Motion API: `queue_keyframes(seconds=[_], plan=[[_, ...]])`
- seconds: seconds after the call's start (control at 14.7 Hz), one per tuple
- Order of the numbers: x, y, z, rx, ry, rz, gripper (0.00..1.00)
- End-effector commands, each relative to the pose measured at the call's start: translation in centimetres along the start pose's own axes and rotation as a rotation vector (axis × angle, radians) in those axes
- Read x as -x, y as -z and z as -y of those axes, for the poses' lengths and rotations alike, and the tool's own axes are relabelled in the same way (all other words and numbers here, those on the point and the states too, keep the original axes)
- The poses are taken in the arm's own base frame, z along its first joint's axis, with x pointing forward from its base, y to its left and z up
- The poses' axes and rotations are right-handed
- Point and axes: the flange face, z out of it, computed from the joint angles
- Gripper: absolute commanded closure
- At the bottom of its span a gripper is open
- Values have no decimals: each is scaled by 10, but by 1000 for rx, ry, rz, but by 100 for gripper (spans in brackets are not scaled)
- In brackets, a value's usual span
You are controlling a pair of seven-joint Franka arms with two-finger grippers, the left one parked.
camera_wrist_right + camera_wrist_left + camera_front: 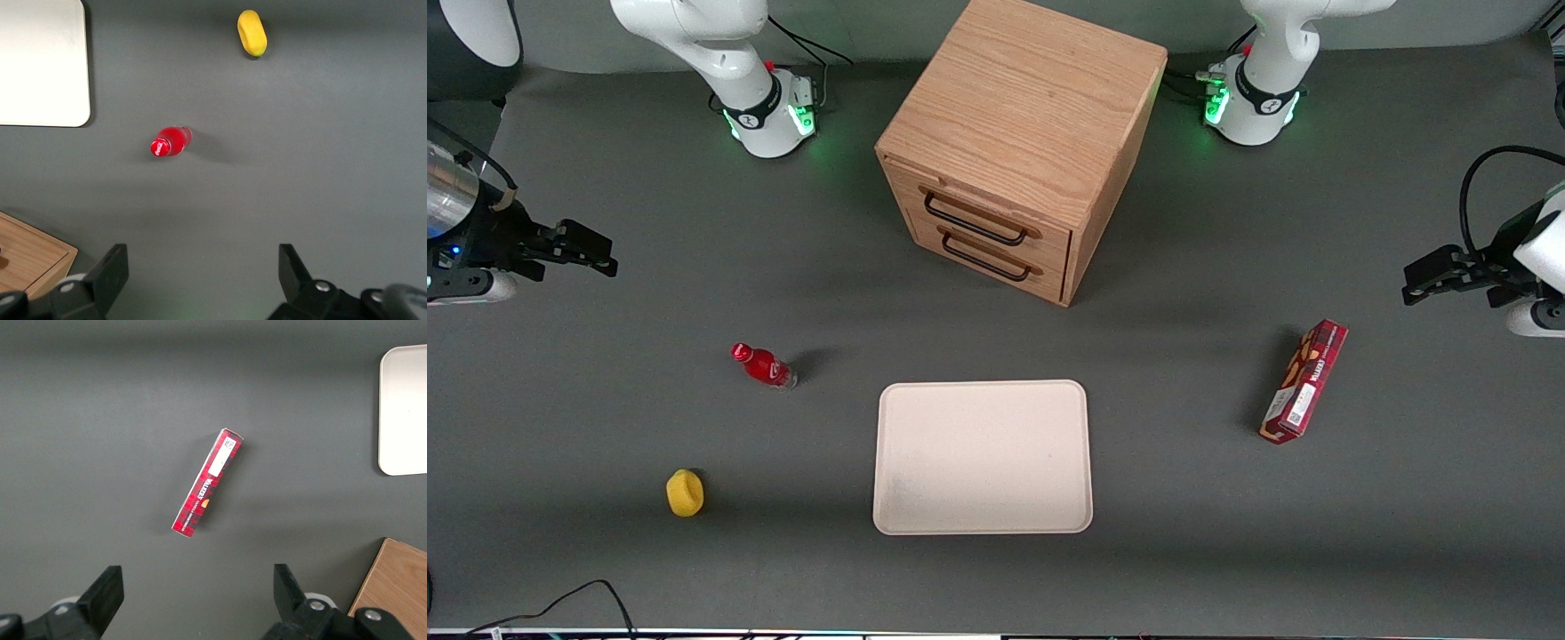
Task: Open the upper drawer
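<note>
The light oak cabinet [1023, 133] stands at the back middle of the table, its front turned toward the working arm's end. The upper drawer [983, 216] is shut flush, with its thin black wire handle [971, 222] above the lower drawer's handle [987, 260]. My right gripper [587, 249] hangs above the table at the working arm's end, well away from the cabinet, open and empty; in the right wrist view [200, 270] only bare table shows between its fingers. A corner of the cabinet [30, 257] shows in that view.
A red bottle [763, 365] lies between my gripper and the white tray [889, 462]. A yellow object [685, 492] lies nearer the front camera. A red box [1304, 380] lies toward the parked arm's end.
</note>
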Motion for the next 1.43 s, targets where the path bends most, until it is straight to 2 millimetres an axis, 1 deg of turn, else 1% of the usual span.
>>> queue_keyframes(seconds=[0.0,0.07,0.2,0.27,0.41,0.55,0.61,0.68,0.75,0.82,0.89,0.95,1.09,1.16,1.23,1.3,1.36], plan=[[-3,6,-2,22,-18,6,0],[-1,7,-3,19,-23,20,0],[0,26,-1,11,-22,-7,0],[-2,32,0,12,-16,-21,0],[1,39,13,-8,16,-21,0],[11,46,47,-122,99,44,0],[14,48,63,-182,173,52,0],[18,50,91,-225,305,46,0],[22,48,120,-246,453,44,0],[26,44,148,-244,529,56,0],[29,35,174,-250,571,75,0],[22,16,198,-269,619,110,0],[16,-7,243,-302,719,108,0],[14,-23,263,-324,789,114,0],[12,-42,284,-355,866,132,0],[11,-58,303,-381,899,141,0],[8,-76,317,-408,916,152,0]])
